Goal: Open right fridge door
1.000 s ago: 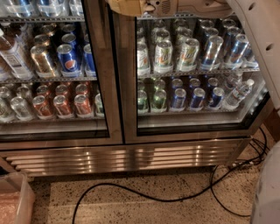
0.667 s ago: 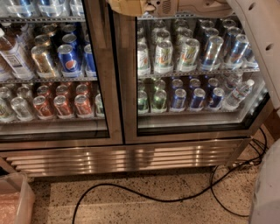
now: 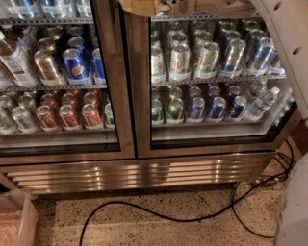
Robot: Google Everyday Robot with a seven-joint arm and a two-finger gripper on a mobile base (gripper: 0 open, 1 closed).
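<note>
The right fridge door [image 3: 138, 96] is brushed silver steel with warm tan glints and a dark inner gasket. Behind its glass stand silver-and-green cans [image 3: 179, 61] and blue cans [image 3: 196, 108]. The left door [image 3: 114, 96] shows blue Pepsi cans [image 3: 76, 65] above orange-red ones [image 3: 70, 115]. The floor [image 3: 144, 235] is beige, speckled dark, crossed by a black cable [image 3: 178, 221]. The tan pincer [image 3: 144, 6] sits at the top edge, with the white arm [image 3: 288, 43] to its right.

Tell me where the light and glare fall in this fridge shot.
Camera view: interior light brightens the cans behind the right fridge door, strongest near its lower right corner; streaky reflections band the steel grille beneath; the end effector, at the top edge before that door's frame, catches warm light; the floor lies dimmer.
</note>
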